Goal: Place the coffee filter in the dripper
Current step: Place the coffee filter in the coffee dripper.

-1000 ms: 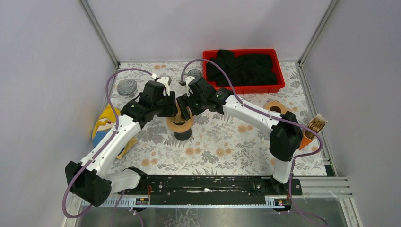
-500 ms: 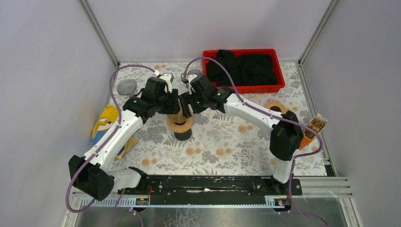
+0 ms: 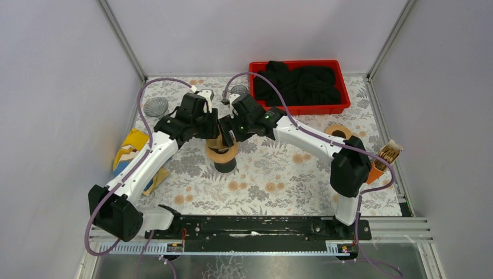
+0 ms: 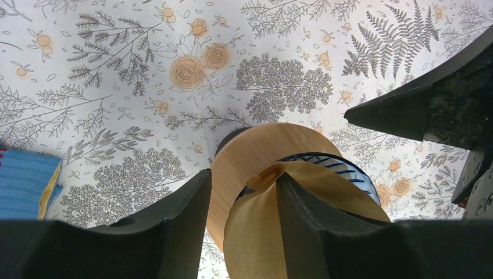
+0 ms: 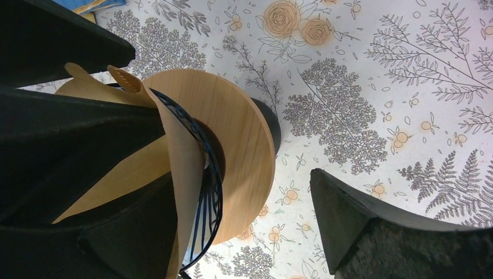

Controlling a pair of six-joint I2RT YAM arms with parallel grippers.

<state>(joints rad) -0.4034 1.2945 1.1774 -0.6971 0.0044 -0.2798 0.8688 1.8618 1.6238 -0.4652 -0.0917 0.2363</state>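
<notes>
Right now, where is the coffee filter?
The coffee filter sits partly in the dripper, above its wooden collar; in the top view, front-left of the red bin.

Floral table (image 3: 279, 174), dripper (image 3: 221, 154) at centre, red bin (image 3: 302, 108) far right, blue-yellow packet (image 3: 129, 152) left

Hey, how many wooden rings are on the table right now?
2. One ring circles the dripper at centre; the other ring lies flat at the right, near the red bin. More may be hidden.
</notes>
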